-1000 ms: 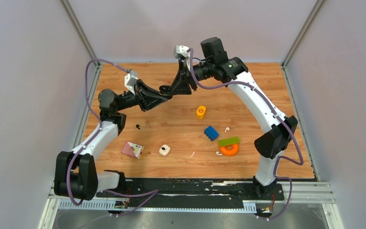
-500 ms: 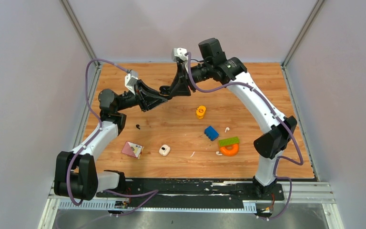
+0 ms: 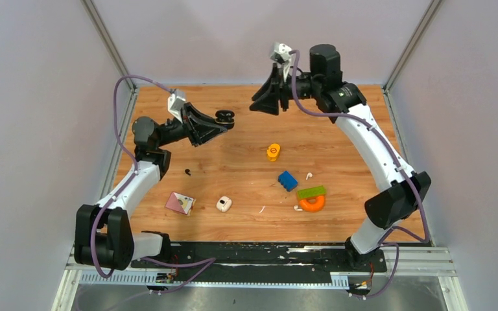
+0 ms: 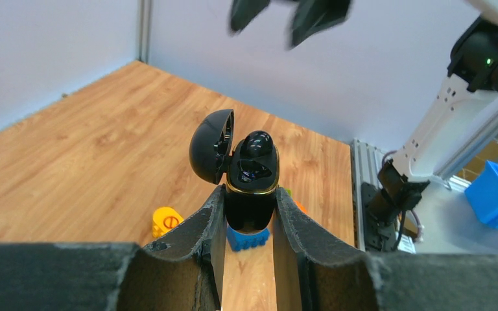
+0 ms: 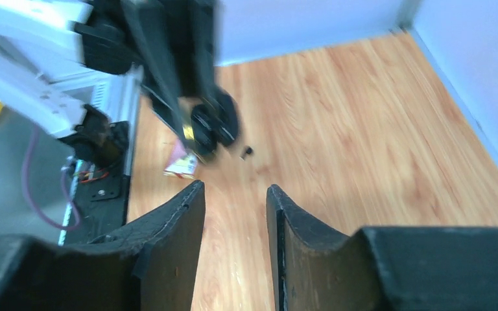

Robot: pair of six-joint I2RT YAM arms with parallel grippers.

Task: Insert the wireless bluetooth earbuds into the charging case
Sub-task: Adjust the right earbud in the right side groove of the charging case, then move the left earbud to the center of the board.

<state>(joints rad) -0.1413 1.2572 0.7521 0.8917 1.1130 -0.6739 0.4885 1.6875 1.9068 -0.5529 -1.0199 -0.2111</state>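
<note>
My left gripper (image 3: 224, 118) is shut on the black charging case (image 4: 251, 194) and holds it in the air over the back left of the table. Its lid (image 4: 211, 146) stands open to the left and a black earbud (image 4: 257, 145) sits in one slot. My right gripper (image 3: 255, 105) is open and empty, raised to the right of the case and apart from it; its fingertips (image 4: 246, 11) show at the top of the left wrist view. Another black earbud (image 3: 187, 172) lies on the table. White earbuds lie by the blue brick (image 3: 308, 175) and by the orange ring (image 3: 296, 208).
A white case (image 3: 224, 205) lies at the front middle with a pink-and-white box (image 3: 179, 203) to its left. A yellow piece (image 3: 273, 151), a blue brick (image 3: 287, 180), a green brick (image 3: 311, 192) and an orange ring (image 3: 312, 203) lie at the right middle.
My right gripper has pulled away from the black case, up and to the right. My left gripper has kept hold of the case and shifted slightly.
</note>
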